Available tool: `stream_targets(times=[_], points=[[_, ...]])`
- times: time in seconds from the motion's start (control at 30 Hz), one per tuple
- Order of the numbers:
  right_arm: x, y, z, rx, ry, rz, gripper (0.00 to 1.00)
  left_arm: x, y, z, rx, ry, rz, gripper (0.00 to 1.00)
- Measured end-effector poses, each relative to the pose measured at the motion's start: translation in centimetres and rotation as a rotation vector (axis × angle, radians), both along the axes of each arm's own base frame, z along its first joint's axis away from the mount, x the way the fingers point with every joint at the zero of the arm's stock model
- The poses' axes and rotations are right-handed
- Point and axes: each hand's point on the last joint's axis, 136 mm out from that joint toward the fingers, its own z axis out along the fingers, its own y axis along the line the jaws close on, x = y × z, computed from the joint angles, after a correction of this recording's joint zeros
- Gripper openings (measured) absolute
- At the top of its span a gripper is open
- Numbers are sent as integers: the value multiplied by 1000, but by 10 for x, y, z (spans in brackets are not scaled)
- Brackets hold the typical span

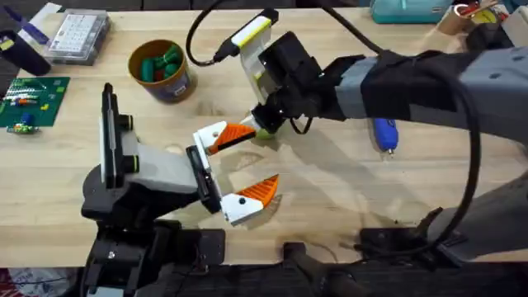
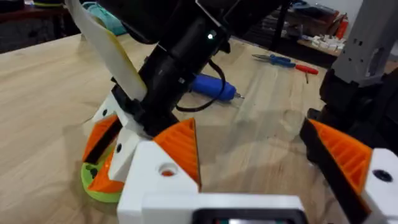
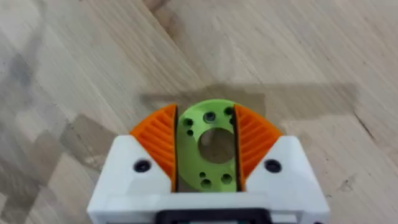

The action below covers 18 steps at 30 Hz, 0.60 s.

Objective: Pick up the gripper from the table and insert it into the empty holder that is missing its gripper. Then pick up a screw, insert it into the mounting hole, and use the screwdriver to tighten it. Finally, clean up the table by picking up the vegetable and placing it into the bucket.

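Note:
My right gripper is shut on a lime-green round plate with several holes, holding it face up down at the wood. From overhead, that gripper reaches across the middle of the table. My left gripper stands open right in front of it, its orange pads spread wide with nothing between them. The left wrist view shows the green plate low between the right arm's fingers. The blue screwdriver lies on the table to the right. The yellow-tan bucket at the back left holds green and red pieces.
A clear parts box and a green circuit board lie at the far left. Blue-and-red pliers rest beyond the screwdriver. A teal object sits at the back edge. A black cable loops near the bucket.

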Motion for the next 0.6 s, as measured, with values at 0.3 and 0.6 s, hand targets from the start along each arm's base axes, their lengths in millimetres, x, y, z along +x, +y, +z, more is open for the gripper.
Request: stream_targets(times=[0.3,0.6], points=[[0,0,0,-3,-5,9,8,0,0,0,0,0,0,987],[0,0,-1,-4,-4,9,4,0,0,0,0,0,0,986]])
